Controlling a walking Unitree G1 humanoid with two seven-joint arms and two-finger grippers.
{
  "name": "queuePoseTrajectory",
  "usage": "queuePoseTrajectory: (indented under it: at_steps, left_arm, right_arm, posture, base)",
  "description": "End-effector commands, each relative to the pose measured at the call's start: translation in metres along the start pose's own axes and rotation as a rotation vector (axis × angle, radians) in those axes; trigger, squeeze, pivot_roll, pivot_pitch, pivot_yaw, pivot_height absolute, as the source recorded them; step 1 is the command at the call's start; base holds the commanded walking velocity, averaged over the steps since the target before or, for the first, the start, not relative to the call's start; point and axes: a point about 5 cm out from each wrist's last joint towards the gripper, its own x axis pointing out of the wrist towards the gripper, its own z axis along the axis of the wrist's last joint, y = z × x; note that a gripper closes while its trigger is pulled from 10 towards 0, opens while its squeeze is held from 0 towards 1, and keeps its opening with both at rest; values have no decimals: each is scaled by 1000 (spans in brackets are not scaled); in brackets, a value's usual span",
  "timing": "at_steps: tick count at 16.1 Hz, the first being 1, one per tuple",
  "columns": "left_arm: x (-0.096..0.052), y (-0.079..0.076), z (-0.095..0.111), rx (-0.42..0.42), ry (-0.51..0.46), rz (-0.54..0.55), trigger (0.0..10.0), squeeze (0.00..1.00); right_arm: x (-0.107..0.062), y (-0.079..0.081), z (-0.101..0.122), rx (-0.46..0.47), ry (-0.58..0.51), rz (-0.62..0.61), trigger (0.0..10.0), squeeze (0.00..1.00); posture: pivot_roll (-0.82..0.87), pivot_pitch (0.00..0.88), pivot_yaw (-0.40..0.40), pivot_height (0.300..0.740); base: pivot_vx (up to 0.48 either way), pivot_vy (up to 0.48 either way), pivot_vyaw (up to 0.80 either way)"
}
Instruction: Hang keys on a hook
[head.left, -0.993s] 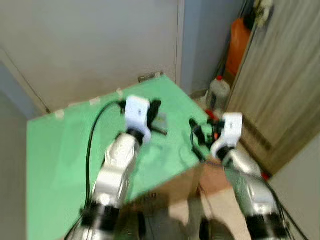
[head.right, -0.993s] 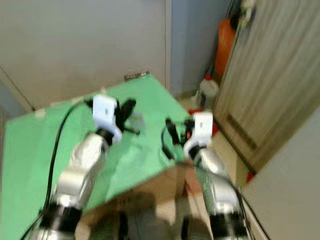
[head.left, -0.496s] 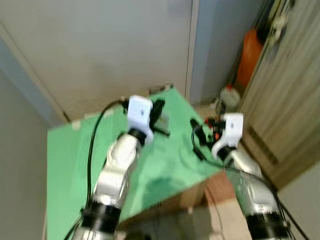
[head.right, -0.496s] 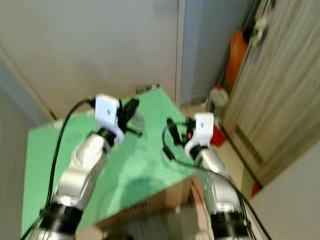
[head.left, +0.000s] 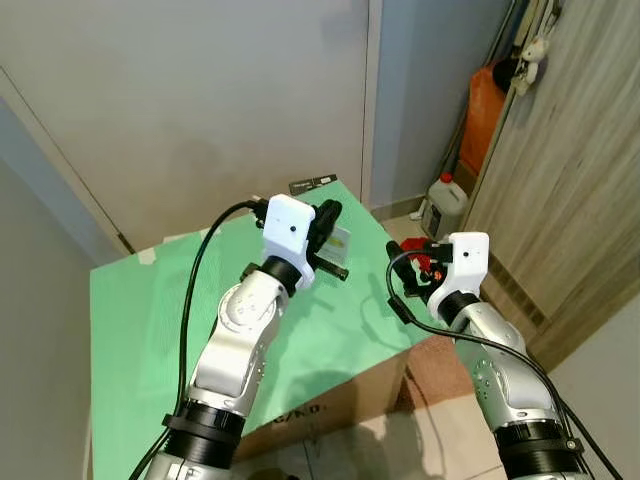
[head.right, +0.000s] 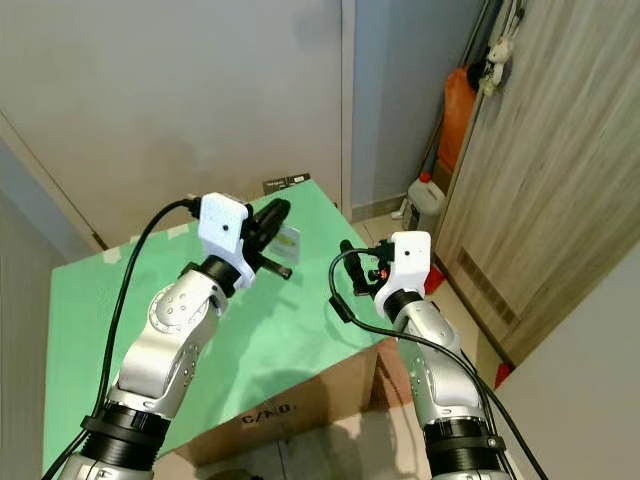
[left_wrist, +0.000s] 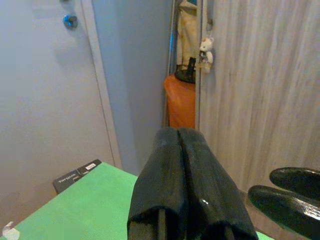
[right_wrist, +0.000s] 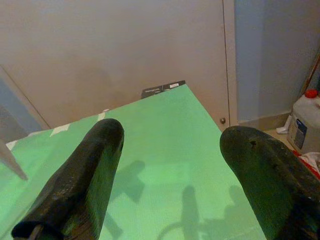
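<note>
My left gripper (head.left: 326, 222) is raised over the far right part of the green table (head.left: 150, 300); its fingers (left_wrist: 180, 175) are pressed shut. A small pale tag-like piece (head.left: 338, 240) is held between them. My right gripper (head.right: 345, 275) hovers at the table's right edge, open, with nothing between its fingers (right_wrist: 80, 185). A little plush bear (left_wrist: 204, 50) hangs high on the edge of the wooden panel (head.left: 580, 180) to the right. No keys can be made out.
A black flat item (head.left: 313, 185) lies at the table's far edge. In the corner beyond stand an orange container (head.left: 485, 110) and a white jug (head.left: 445, 205). A grey door (left_wrist: 45, 90) is behind the table. A cardboard box side (head.right: 280, 410) faces me.
The camera has pulled back and steadied, so the picture is sharp and more of the table shows. Both arms have moved up.
</note>
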Motion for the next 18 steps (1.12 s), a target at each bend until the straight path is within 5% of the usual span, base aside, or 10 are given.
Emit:
queuePoseTrajectory:
  at_steps: [1,18]
  left_arm:
    - [-1,-1,0,1,-6,-24,0,0]
    - [2,-17,0,-23,-13,-160,0,0]
  right_arm:
    - [2,3,-1,-20,10,14,10000,0]
    - [1,0,-2,-36,7,1,10000,0]
  posture:
    - [-89,0,96,740]
    - [-110,0,104,656]
  base:
    - [0,0,0]
    - [0,55,-354]
